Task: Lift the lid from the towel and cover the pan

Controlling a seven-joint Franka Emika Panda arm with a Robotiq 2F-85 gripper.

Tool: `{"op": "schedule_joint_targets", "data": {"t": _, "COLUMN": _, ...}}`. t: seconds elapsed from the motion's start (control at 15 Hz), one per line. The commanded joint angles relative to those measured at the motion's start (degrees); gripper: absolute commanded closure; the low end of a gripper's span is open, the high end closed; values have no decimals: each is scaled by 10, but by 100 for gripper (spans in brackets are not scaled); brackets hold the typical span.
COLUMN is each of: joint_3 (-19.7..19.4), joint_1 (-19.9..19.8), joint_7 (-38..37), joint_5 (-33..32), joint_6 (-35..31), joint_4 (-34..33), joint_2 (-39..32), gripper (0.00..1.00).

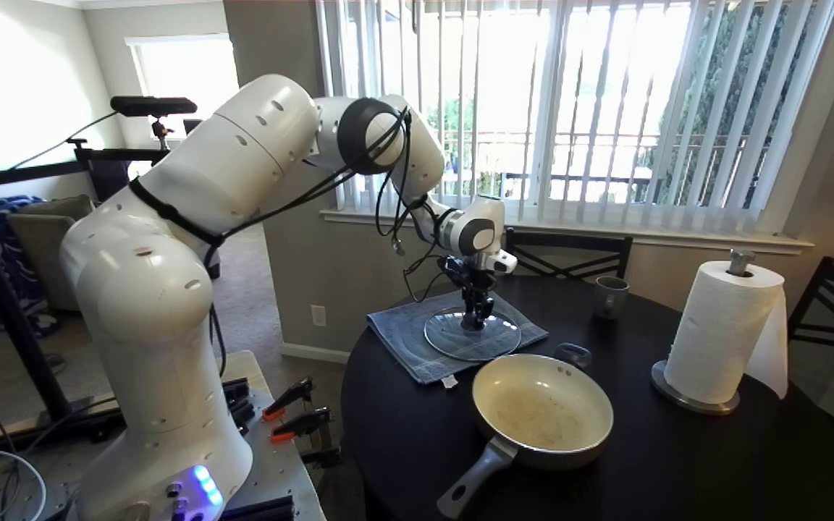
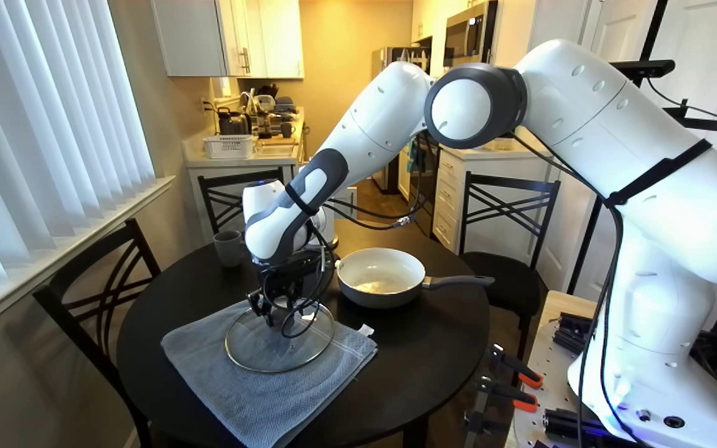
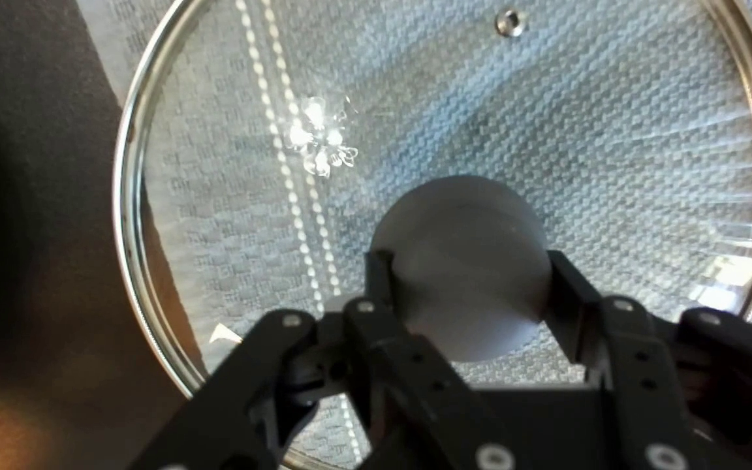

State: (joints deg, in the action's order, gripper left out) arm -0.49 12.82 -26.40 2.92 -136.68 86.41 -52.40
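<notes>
The clear glass lid with its metal rim lies level at the grey-blue towel. In an exterior view the lid reaches past the towel's pan-side edge. I cannot tell whether it touches the cloth. My gripper points down at the lid's centre. In the wrist view my gripper's two fingers press on opposite sides of the dark round knob. The cream-lined pan stands uncovered beside the towel, and it also shows in an exterior view.
The pan's handle sticks out toward the robot's side. A grey mug stands behind the pan. A small clear object lies by the pan's rim. A paper towel roll stands on the dark round table. Chairs surround it.
</notes>
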Motion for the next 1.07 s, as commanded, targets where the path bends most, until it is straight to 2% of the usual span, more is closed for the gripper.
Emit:
{"op": "schedule_joint_targets", "data": {"t": 0.0, "joint_3": 3, "joint_1": -6, "joint_7": 3, "joint_5": 16, "joint_6": 4, "joint_4": 7, "joint_2": 8, "gripper": 67}}
{"op": "schedule_joint_targets", "data": {"t": 0.53, "joint_3": 11, "joint_1": -10, "joint_7": -1, "joint_5": 53, "joint_6": -11, "joint_4": 124, "joint_2": 123, "gripper": 67}}
{"op": "schedule_joint_targets", "data": {"t": 0.8, "joint_3": -4, "joint_1": -3, "joint_7": -20, "joint_5": 51, "joint_6": -13, "joint_4": 174, "joint_2": 176, "gripper": 67}}
{"op": "schedule_joint_targets", "data": {"t": 1.0, "joint_3": -8, "joint_1": -16, "joint_7": -21, "joint_5": 59, "joint_6": -25, "joint_4": 220, "joint_2": 216, "gripper": 67}}
